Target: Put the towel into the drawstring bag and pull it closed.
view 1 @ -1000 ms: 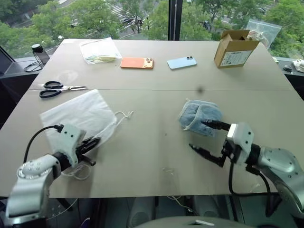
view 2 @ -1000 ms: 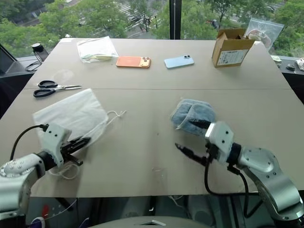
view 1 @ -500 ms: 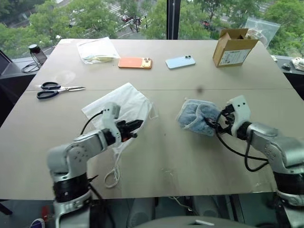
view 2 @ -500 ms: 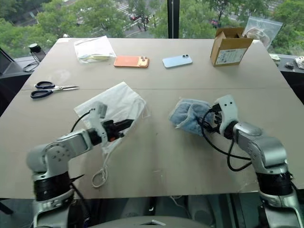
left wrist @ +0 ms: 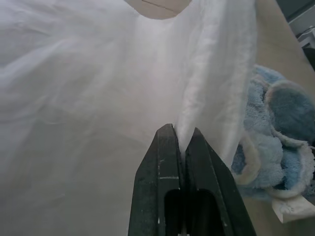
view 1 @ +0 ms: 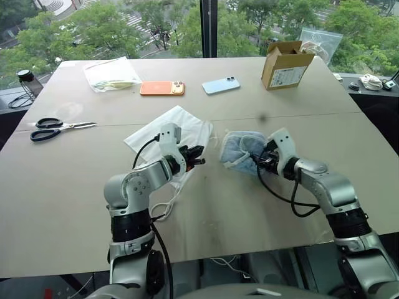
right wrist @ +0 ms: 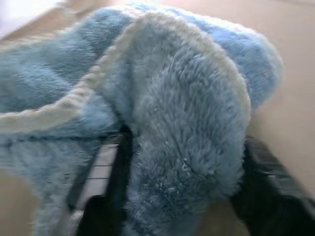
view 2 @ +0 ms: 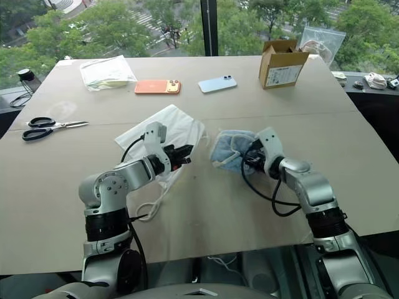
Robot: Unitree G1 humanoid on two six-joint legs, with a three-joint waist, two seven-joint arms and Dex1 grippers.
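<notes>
Pinched between the shut left fingers (left wrist: 178, 135), the bag (view 1: 181, 124) edge is held; the towel (right wrist: 187, 123) is straddled by right fingers (right wrist: 110, 167).

Scissors (view 1: 54, 127), two phones (view 1: 162, 88) (orange, blue), cardboard box (view 1: 284, 64).

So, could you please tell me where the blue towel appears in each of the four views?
Left eye view: towel at table centre, right of the drawstring bag.
Right eye view: centre, beside the bag.
Left wrist view: right edge, behind the bag.
Right wrist view: up close.
Shared landmark: the bag.
</notes>
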